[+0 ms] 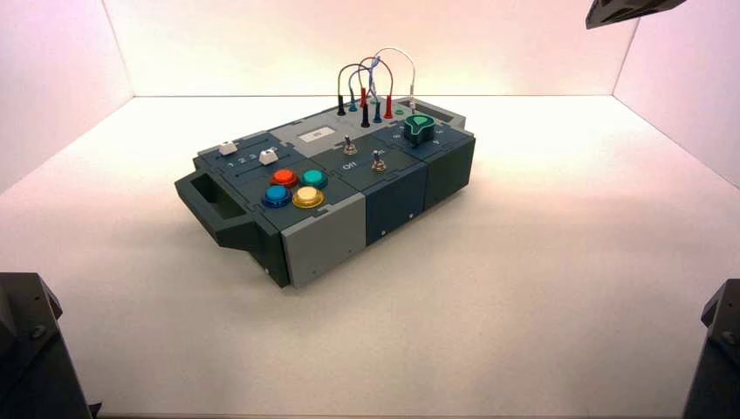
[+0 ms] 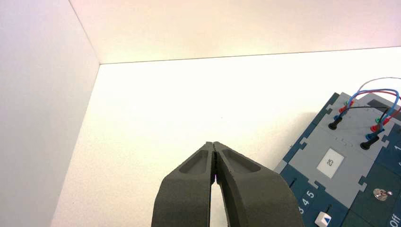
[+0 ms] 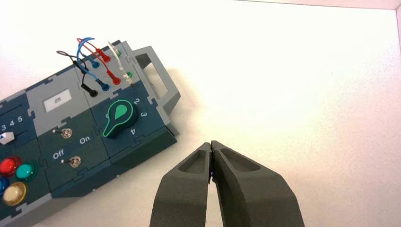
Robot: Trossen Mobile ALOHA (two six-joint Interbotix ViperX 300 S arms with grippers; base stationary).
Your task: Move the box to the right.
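Observation:
The box (image 1: pixel 323 236) lies turned on the white floor, left of centre, with its handle (image 1: pixel 209 196) toward the near left. On top are four round buttons (image 1: pixel 295 187), two toggle switches (image 1: pixel 350 145), a green knob (image 1: pixel 421 127) and looped plug wires (image 1: pixel 375 78). My left gripper (image 2: pixel 214 144) is shut and empty, hanging over bare floor off the box's (image 2: pixel 350 146) slider end. My right gripper (image 3: pixel 210 142) is also shut and empty, a little off the box's (image 3: pixel 42 118) knob (image 3: pixel 120 118) end. Both arms sit low at the near corners, left (image 1: pixel 30 349) and right (image 1: pixel 716 349).
White walls close the floor in at the left (image 1: pixel 52 70), back (image 1: pixel 262 44) and right (image 1: pixel 689 96). My right gripper (image 1: pixel 628 10) hangs at the top right. Open floor (image 1: pixel 567 218) lies to the right of the box.

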